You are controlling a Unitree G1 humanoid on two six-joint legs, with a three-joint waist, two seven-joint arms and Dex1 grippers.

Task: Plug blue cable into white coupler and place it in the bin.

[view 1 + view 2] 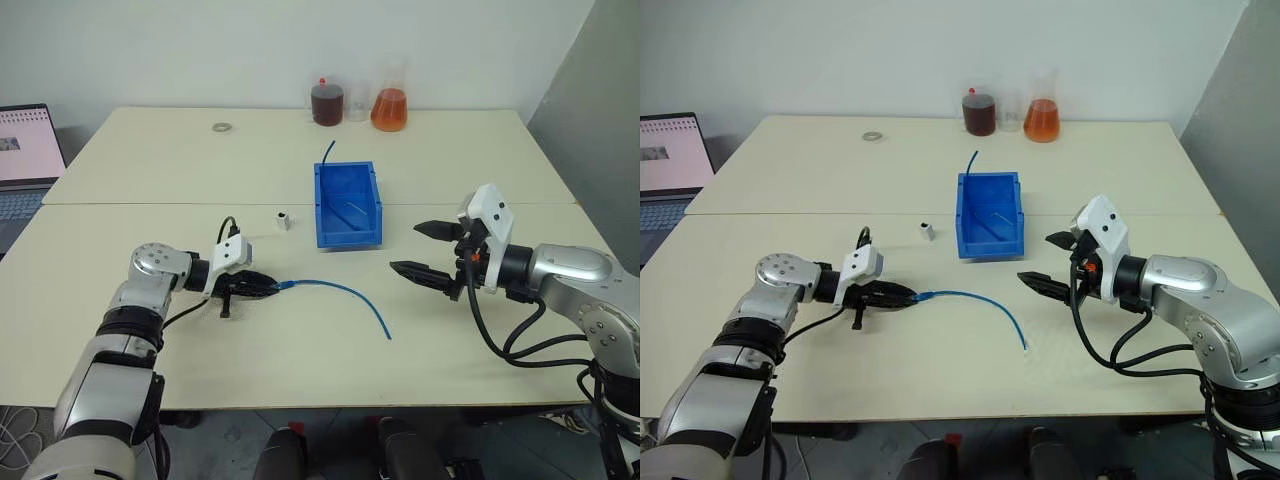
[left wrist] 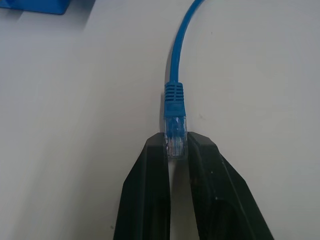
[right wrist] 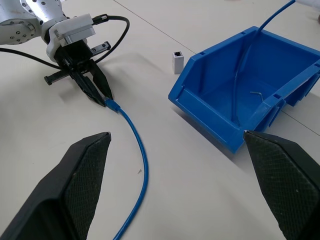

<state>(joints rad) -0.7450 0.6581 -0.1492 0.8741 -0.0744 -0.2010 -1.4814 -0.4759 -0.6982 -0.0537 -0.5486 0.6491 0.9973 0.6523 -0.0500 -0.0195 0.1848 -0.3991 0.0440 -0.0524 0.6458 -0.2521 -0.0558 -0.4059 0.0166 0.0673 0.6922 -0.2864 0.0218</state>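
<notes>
On the near half of the pale desk (image 1: 300,380), between the two arms, lies the blue cable (image 1: 345,292), with bare surface all around it and a broad open stretch down to the front edge. The cable runs from the left gripper (image 1: 272,287) in a shallow arc toward the robot's right, then bends down toward the front edge, where its free end lies well short of the edge. It is thin, light blue and flexible; at the held end a ribbed blue boot leads into a small clear plug, and the left wrist view shows the left gripper's two black fingers (image 2: 145,195) pressed together on that plug, low over the desk.

The white coupler (image 1: 284,219) stands upright on the desk, beyond the plug and just to the left of the bin (image 1: 347,234), apart from both. It is a tiny white block with a dark square socket opening on one face. The bin, bright blue with upright walls, sits near the middle of the desk, and a thin blue cable rises from inside it over the far wall.

The right gripper (image 1: 426,250) hovers off the desk to the right of the bin's near corner, its fingers spread wide apart and holding nothing.
</notes>
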